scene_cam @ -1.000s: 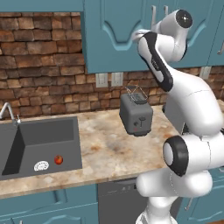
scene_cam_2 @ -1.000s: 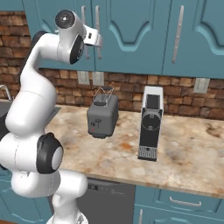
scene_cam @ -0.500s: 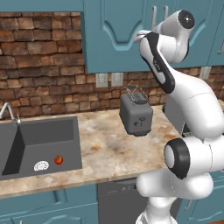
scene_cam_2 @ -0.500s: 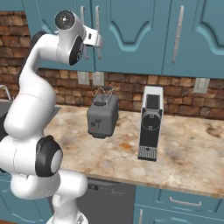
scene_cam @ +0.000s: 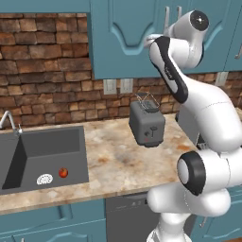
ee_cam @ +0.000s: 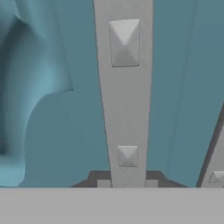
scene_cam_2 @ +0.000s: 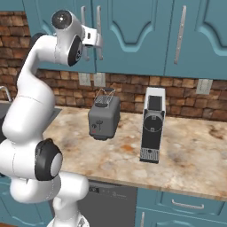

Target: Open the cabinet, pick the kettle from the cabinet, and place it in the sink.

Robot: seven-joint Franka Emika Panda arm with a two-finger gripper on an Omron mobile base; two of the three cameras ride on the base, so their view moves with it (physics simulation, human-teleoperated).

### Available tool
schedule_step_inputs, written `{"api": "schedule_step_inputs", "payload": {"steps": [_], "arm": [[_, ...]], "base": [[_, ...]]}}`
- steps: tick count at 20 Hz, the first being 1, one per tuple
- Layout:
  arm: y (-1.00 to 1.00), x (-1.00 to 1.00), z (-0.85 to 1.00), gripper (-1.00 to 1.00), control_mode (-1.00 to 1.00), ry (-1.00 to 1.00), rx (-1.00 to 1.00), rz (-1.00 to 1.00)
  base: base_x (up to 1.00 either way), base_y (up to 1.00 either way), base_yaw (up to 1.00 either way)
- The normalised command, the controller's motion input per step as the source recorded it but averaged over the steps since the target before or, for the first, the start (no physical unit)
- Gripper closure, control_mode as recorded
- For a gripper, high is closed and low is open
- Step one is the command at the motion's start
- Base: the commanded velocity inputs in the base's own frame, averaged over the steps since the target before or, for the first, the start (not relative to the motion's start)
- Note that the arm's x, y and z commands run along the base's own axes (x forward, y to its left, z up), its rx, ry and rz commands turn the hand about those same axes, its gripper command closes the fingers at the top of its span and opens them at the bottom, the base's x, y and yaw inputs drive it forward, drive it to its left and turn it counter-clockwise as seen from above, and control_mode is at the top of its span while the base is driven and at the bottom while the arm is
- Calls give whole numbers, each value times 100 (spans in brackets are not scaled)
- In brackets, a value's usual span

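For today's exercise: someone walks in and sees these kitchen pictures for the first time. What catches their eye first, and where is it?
The big white arm reaching up to the teal cabinet stands out first; in the hand view its fingers are closed on a long silver handle. Below, a grey toaster and a coffee machine stand on the counter, and the dark sink lies at the left.

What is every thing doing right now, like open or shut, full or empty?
Teal-blue wall cabinet: doors shut.
Long silver bar handle: clamped between the fingertips.
End effector: shut on the handle.
Dark grey recessed sink: no kettle in it; a small red thing and a white thing lie inside.
Grey boxy toaster: upright on the counter.
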Motion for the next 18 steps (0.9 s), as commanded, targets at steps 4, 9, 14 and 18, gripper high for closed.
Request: {"api": "schedule_step_inputs", "payload": {"steps": [4, 9, 14, 18], "arm": [[31, -27, 5, 100, -100, 0, -6, 0], [30, -27, 3, 100, -100, 0, -6, 0], [32, -26, 2, 100, -100, 0, -8, 0], [31, -25, 2, 100, -100, -3, -7, 0]], "base": [[0, 0, 0], [0, 0, 0], [0, 0, 0], [0, 0, 0]]}}
